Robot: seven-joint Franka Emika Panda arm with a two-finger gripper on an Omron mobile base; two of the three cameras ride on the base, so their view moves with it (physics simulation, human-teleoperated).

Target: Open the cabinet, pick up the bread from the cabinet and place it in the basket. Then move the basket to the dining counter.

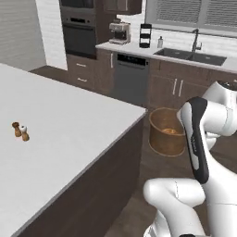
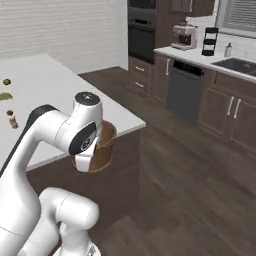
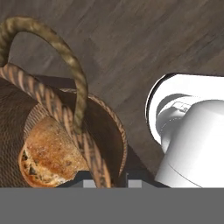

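The round brown woven basket (image 1: 165,134) hangs above the wooden floor, just off the near corner of the white dining counter (image 1: 69,143). In the right base view the basket (image 2: 104,150) sits half hidden behind my arm, against the dining counter's edge (image 2: 45,85). My gripper (image 3: 107,180) is shut on the basket's rim (image 3: 65,118), beside a loop handle (image 3: 65,57). The golden-brown bread (image 3: 48,153) lies inside the basket. The cabinet is out of view.
Two small shakers (image 1: 21,131) stand on the dining counter, with green bits (image 2: 6,82) further along it. Across the wooden floor (image 2: 180,190) runs a dark kitchen unit with a dishwasher (image 1: 131,76), sink (image 1: 190,56) and coffee machine (image 1: 120,32).
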